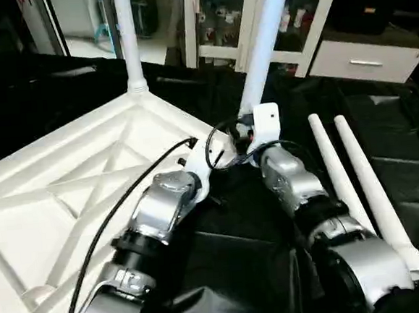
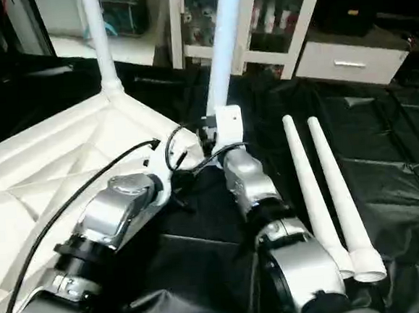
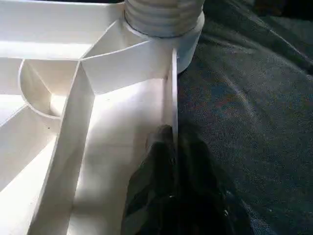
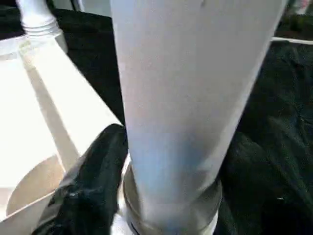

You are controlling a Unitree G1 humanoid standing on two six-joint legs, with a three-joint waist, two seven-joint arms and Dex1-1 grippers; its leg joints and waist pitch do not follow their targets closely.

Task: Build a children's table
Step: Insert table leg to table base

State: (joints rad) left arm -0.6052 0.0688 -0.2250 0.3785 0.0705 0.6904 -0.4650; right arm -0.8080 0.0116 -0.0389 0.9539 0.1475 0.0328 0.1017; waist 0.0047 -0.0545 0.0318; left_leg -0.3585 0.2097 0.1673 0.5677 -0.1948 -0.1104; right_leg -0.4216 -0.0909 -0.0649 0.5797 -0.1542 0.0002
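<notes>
The tabletop (image 1: 61,204) lay upside down on the left of the black cloth (image 2: 385,179), ribs upward. One leg (image 1: 129,39) stood upright in the far corner socket. A second leg (image 1: 262,43) stood upright at the near right corner, in front of both wrists. Two spare legs (image 2: 321,191) lay side by side on the cloth to the right, touching or nearly so.

The left gripper (image 3: 168,161) was closed on the tabletop's thin edge wall, one finger either side, just near of the socket. The right gripper (image 4: 161,161) sat around the base of the second leg; one black finger (image 4: 93,171) lay beside the tube, but whether the jaws were clamping or slack could not be told.

Assessment: the parts appeared to be light, stiff, smooth plastic. The tubes looked slippery and tapered, so a hold low down near the thick threaded end should give best control. The edge wall looked thin and might flex; the ribs or socket collar seemed firmer purchase.
</notes>
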